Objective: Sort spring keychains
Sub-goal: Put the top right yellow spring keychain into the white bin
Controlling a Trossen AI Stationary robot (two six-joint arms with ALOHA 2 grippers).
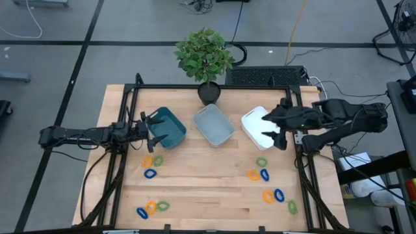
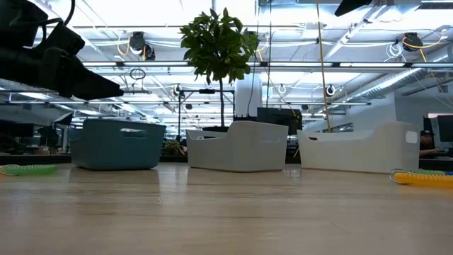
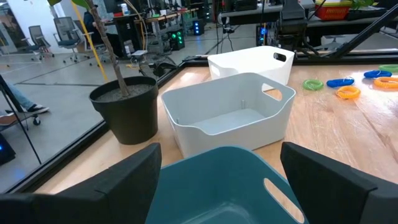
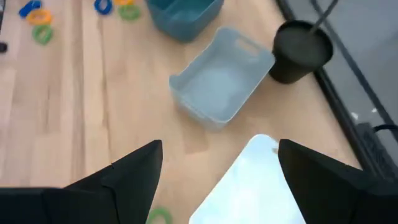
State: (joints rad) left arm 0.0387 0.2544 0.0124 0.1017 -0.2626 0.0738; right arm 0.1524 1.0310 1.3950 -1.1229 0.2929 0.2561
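I have the left gripper (image 1: 154,130) hanging over the teal plastic bin (image 1: 170,127), fingers spread and empty. The right gripper (image 1: 278,129) hovers over the white plastic bin (image 1: 255,123), fingers likewise apart. A grey-blue bin (image 1: 213,125) sits between them on the pale wooden tabletop (image 1: 208,182). The small coiled plastic spring keychains (image 1: 153,162) lie in four loose clusters on the wood nearer the front. A potted plant (image 1: 205,58) stands behind the bins; grey workshop floor surrounds the table.

You have open tabletop (image 1: 208,175) down the middle, between the keychain clusters left (image 1: 153,162) and right (image 1: 260,170). Across the far side, the teal bin (image 1: 168,127), grey bin (image 1: 213,125), white bin (image 1: 259,127) and plant pot (image 1: 209,93) block you, with narrow gaps between.
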